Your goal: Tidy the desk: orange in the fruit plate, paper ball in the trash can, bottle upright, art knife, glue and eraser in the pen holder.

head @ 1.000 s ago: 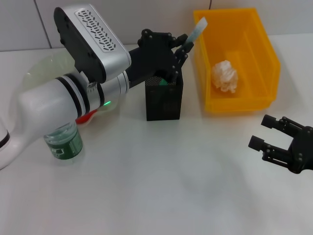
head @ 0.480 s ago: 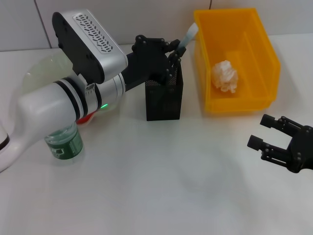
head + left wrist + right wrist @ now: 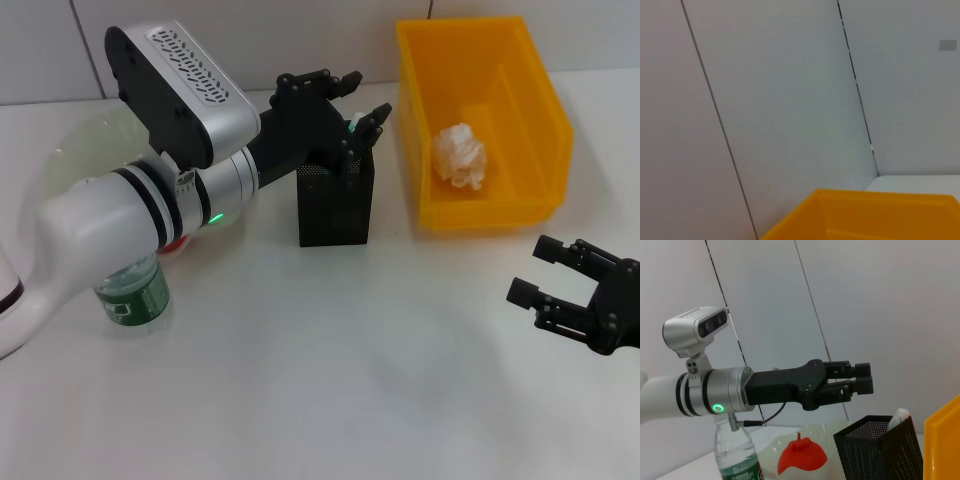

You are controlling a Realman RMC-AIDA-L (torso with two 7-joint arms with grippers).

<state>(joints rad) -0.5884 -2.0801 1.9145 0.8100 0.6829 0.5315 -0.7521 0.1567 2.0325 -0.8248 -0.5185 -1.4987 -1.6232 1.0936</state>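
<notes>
Since a second ago, the pale blue-white item that was pinched above the pen holder (image 3: 336, 203) has dropped out of the left gripper (image 3: 352, 104), and only a whitish tip is now poking over the mesh rim in the right wrist view; it is probably the glue or the art knife, though the view is too poor to say which. The left gripper is hovering just above the holder's rim with its fingers spread and nothing between them. The right gripper (image 3: 556, 283) is resting low over the table (image 3: 350, 380) at the right, well apart from the holder, its fingers parted and empty. The paper ball (image 3: 459, 154) is lying inside the orange bin (image 3: 540, 100). The bottle (image 3: 130, 295) is standing upright beneath the left arm, near the fruit plate (image 3: 85, 145), where a red-orange shape (image 3: 801, 456) is showing behind the arm.
</notes>
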